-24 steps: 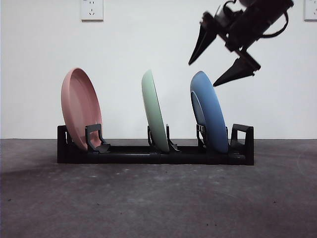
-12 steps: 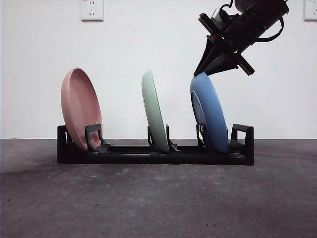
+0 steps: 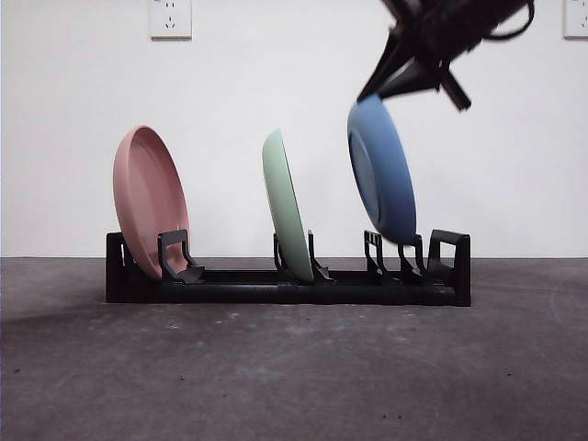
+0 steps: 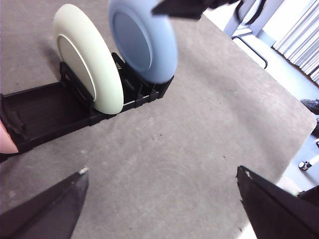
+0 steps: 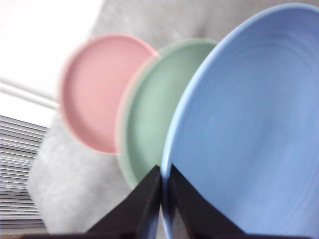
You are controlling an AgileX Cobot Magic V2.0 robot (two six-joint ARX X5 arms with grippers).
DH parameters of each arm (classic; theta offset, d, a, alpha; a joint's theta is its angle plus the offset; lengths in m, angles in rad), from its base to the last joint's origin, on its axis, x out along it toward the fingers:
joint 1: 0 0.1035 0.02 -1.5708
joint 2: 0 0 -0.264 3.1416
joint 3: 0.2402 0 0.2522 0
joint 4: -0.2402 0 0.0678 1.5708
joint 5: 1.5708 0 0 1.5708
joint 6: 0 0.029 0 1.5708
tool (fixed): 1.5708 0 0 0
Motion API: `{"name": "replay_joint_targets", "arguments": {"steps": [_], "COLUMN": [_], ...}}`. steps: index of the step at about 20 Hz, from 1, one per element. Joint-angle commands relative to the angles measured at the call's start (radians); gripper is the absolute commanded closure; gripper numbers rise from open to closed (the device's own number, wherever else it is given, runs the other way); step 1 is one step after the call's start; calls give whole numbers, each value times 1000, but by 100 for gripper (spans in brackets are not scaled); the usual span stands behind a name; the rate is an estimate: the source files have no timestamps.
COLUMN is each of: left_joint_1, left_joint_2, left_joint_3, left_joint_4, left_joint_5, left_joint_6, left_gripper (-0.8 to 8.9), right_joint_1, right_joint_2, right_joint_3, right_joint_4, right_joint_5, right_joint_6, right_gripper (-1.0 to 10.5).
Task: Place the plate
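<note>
Dark grey table (image 3: 294,367), well below both sets of jaws. On it, a long black rack (image 3: 230,280), also below the jaws, slotted along its length.

Blue plate (image 3: 381,170) pinched at its top rim between the jaws of the right gripper (image 3: 404,84), hanging tilted beneath them with its lower edge clear of the rack's slots, just above the rack's right end. Seen close in the right wrist view: blue rim (image 5: 244,124) running up from between the two black jaws (image 5: 162,199), which squeeze together on it with only the plate's edge between them.

Green plate (image 3: 287,207) upright in the rack's middle slot, beside and lower than the pinching jaws, apart from the blue plate. Pink plate (image 3: 149,202) leaning in the far slot, farthest from those jaws; only a sliver of it at the edge of the left wrist view.

Left gripper (image 4: 159,199) spread wide, jaws far apart with nothing between them, hovering over bare table with the rack beyond the jaw tips and the green plate (image 4: 89,59) and blue plate (image 4: 144,42) ahead of them.

White wall socket (image 3: 171,18) on the wall behind, higher than the pinching jaws.
</note>
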Motion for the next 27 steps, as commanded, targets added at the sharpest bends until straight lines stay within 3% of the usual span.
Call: {"name": "replay_joint_targets", "arguments": {"steps": [1,4,9,13,16,19,23,27], "left_joint_1": [-9,-17,-27,-27,-27,-27,-27,-27], "left_joint_2": [3,3,4,4,5,5,5,5], "left_joint_3": [20,20,20,20,20,20,20,20], "left_joint_4": [-6,-10,-25,-32,-32,-31,-32,-32], "left_joint_5": [5,5,4,4,4,5,4,5], "left_joint_6": [5,6,7,6,6,6,6,6], "left_gripper": [345,345,345,345,345,345,345,345], "right_joint_1": [4,5,53,119,208,340,549,742], "right_joint_2": [-43,-115,-293,-451,-583,-714,-822,-816], "right_joint_3": [32,32,30,0,-85,-240,-463,-627], "right_joint_4": [-3,-55,-236,-378,-459,-457,-399,-287], "right_joint_5": [-17,-30,61,170,299,375,542,687], "right_joint_6": [7,-26,-195,-282,-320,-307,-201,-109], "right_gripper": [935,935,935,935,935,935,935,935]}}
